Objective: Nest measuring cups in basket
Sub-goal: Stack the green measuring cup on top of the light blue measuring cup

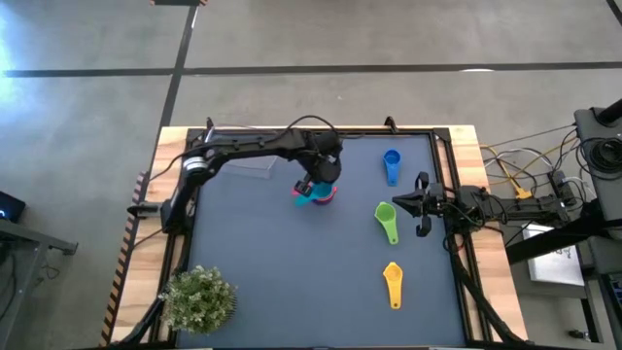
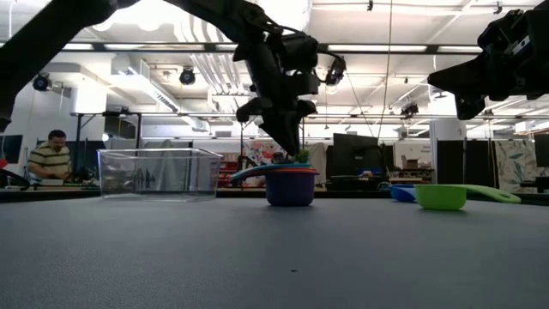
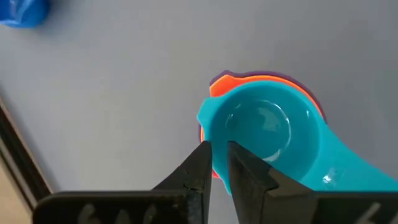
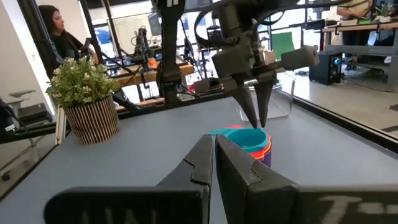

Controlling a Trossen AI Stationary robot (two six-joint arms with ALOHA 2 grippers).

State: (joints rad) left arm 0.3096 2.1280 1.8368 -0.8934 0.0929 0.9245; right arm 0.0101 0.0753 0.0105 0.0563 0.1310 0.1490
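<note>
Left pincer [image 3: 219, 163] stands narrow at the teal cup [image 3: 264, 134], nested in the stack mid-counter, outside the basket [image 2: 159, 172]. Close the fingers again next. Right pincer [image 4: 214, 155] waits closed.

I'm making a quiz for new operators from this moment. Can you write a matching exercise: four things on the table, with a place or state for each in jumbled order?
Things:
1. teal cup
2. green cup
3. basket
4. yellow cup

Places or states:
A. empty, standing apart from the stack
B. lying alone, nearest the table's front edge on the right
C. top of the stack, under the left gripper
D. on the table just off the right gripper

Pairs: 1-C, 2-D, 3-A, 4-B
</note>
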